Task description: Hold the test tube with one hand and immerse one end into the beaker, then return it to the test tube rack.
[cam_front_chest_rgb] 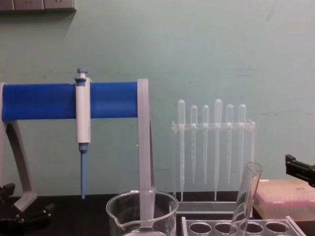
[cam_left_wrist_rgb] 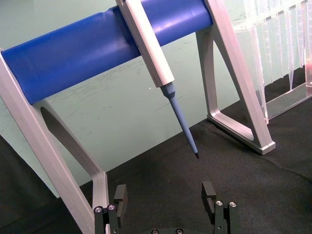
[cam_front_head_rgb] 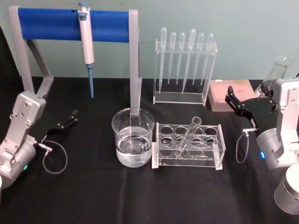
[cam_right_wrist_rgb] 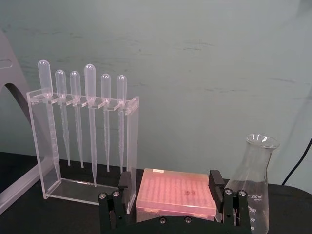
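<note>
The test tube [cam_front_head_rgb: 188,135] leans in a clear acrylic rack [cam_front_head_rgb: 219,149] at the table's middle, its open rim pointing up and to the right. In the chest view the test tube [cam_front_chest_rgb: 246,196] rises above the rack holes. Just left of the rack stands the beaker [cam_front_head_rgb: 133,140], partly filled with clear liquid; the chest view catches the rim of the beaker [cam_front_chest_rgb: 142,211]. My left gripper [cam_front_head_rgb: 71,118] rests low at the left, open and empty [cam_left_wrist_rgb: 165,195]. At the right, my right gripper [cam_front_head_rgb: 230,97] hovers open and empty [cam_right_wrist_rgb: 170,184], well behind the rack.
A blue-bar stand [cam_front_head_rgb: 70,23] with a hanging pipettor [cam_front_head_rgb: 86,42] fills the back left. A rack of plastic pipettes [cam_front_head_rgb: 184,70] stands at the back centre. A pink tip box [cam_front_head_rgb: 226,95] and a glass flask [cam_front_head_rgb: 280,65] sit at the back right.
</note>
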`<state>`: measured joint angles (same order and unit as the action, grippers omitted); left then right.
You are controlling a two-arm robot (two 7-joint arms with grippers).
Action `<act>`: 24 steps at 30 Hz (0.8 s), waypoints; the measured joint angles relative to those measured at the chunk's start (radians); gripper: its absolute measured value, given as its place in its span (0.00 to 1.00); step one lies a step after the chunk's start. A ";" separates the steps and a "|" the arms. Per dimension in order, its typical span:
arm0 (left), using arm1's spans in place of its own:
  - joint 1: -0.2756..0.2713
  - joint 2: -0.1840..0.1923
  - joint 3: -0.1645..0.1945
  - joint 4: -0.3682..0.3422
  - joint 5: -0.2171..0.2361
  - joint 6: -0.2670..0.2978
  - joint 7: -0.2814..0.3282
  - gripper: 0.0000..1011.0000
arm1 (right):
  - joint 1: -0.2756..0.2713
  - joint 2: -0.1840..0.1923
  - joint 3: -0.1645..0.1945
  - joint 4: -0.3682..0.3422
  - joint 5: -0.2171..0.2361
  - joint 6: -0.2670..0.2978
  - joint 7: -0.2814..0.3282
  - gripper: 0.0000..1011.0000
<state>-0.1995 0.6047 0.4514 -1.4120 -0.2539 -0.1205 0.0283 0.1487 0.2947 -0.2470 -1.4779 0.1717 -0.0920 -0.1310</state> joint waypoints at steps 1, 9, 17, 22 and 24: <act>0.000 0.000 0.000 0.000 0.000 0.000 0.000 0.99 | 0.000 0.000 0.000 0.000 0.000 0.000 0.000 0.99; 0.000 0.000 0.000 0.000 0.000 0.000 0.000 0.99 | 0.001 0.000 -0.001 0.000 0.000 0.000 -0.001 0.99; 0.000 0.000 0.000 0.000 0.000 0.000 0.000 0.99 | 0.001 0.000 -0.001 0.000 0.000 0.000 -0.002 0.99; 0.000 0.000 0.000 0.000 0.000 0.000 0.000 0.99 | 0.002 0.000 -0.001 0.000 0.001 0.000 -0.002 0.99; 0.000 0.000 0.000 0.000 0.000 0.000 0.000 0.99 | 0.002 0.000 -0.001 0.000 0.001 0.000 -0.002 0.99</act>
<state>-0.1995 0.6047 0.4514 -1.4120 -0.2539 -0.1205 0.0283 0.1503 0.2949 -0.2484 -1.4779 0.1722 -0.0918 -0.1334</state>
